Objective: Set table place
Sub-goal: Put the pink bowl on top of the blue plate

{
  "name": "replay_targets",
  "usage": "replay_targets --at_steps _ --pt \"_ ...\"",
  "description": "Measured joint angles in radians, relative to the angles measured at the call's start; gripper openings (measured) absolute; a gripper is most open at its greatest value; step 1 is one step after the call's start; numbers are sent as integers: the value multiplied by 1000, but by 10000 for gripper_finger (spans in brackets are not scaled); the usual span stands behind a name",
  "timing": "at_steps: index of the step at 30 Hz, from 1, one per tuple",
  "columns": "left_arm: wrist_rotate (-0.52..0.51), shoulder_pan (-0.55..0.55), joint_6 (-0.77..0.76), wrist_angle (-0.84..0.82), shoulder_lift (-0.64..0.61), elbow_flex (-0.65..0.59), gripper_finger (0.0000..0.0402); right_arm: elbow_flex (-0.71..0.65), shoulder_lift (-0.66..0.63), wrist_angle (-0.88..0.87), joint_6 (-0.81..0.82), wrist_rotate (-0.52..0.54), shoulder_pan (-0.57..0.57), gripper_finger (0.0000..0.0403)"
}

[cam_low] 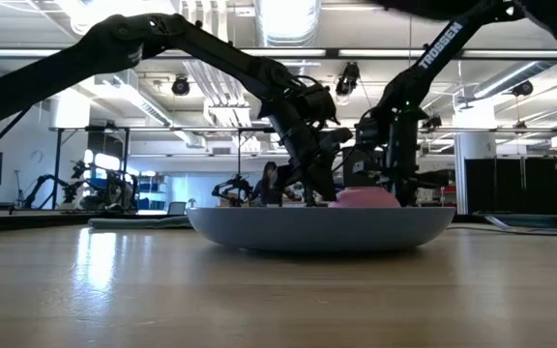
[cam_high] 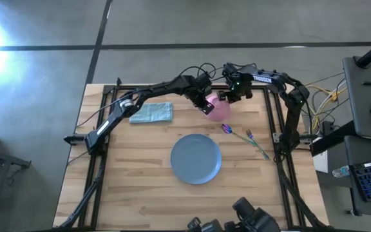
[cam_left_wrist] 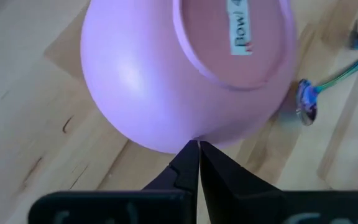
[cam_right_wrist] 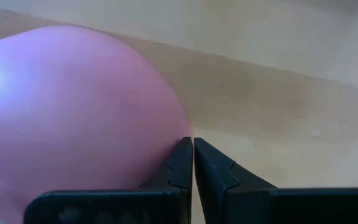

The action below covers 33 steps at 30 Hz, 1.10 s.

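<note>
At the far middle of the table (cam_high: 140,193), both grippers sit closed tight with nothing between the fingers. Left gripper (cam_left_wrist: 197,146): fingertips pressed together, tips right at the outer wall of the pink bowl (cam_left_wrist: 185,74); can't tell if they actually touch it. The bowl is upside down, base ring up, with a paper label on the base. Right gripper (cam_right_wrist: 192,142): also fully closed, tips against or just beside the bowl's rounded side, opposite the left one. In the high view the bowl (cam_high: 219,108) lies between the two grippers, left gripper (cam_high: 205,105) on one side, right gripper (cam_high: 229,96) on the other.

Outward from there: purple-headed spoon (cam_high: 227,129) and pale green fork (cam_high: 257,145) lie on the wood just beside the bowl, toward the right edge. Blue plate (cam_high: 196,158) is nearer the table centre, apart from the bowl, nothing on it. A folded teal cloth (cam_high: 151,113) lies under the left arm.
</note>
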Motion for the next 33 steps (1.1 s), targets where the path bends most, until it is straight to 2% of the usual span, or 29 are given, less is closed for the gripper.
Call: replay_targets --at_steps 16,33 --pt "11 6 3 -77 0 -20 0 158 -42 -22 -31 -12 54 9" --pt "15 5 29 -131 -22 -20 0 192 -44 -86 -21 23 144 8"
